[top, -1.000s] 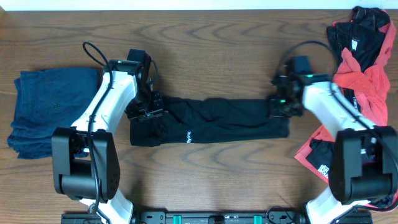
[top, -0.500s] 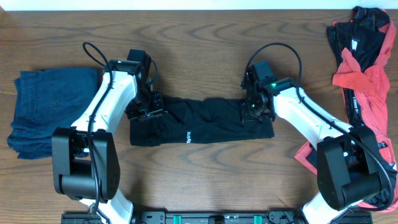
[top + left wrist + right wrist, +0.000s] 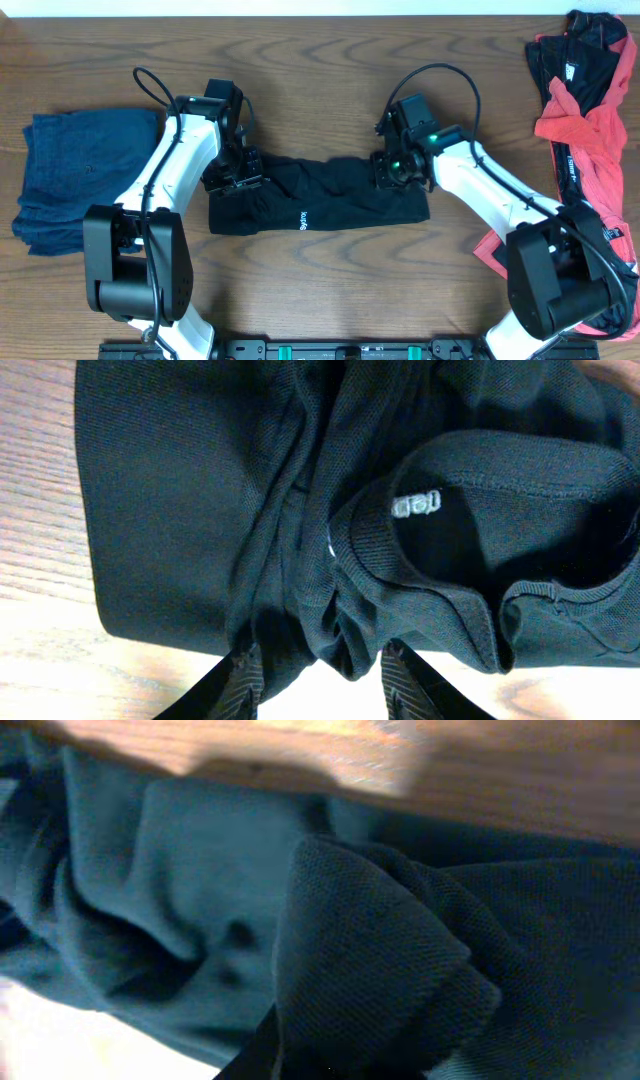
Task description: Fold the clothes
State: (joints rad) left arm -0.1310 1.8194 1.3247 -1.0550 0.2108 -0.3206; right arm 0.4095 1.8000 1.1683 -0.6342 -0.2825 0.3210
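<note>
A folded blue garment (image 3: pixel 85 180) lies far left, a red-and-black pile (image 3: pixel 585 130) far right. The left gripper (image 3: pixel 235 182) hovers part open above the black pants (image 3: pixel 320 205) at one end. The right gripper (image 3: pixel 388 175) rests on the other end, its grip unclear.

Two robot arms (image 3: pixel 185 150) (image 3: pixel 485 185) are counted, one pair of black pants (image 3: pixel 320 205), one folded blue garment (image 3: pixel 85 180) and one heap of black and coral-red pieces (image 3: pixel 590 130).

My overhead camera looks straight down on the whole table (image 3: pixel 330 40) from well above, while each wrist camera gives me a very close, downward look at one end of the black pants (image 3: pixel 320 205), stretches of cloth the overhead view shows too.
</note>
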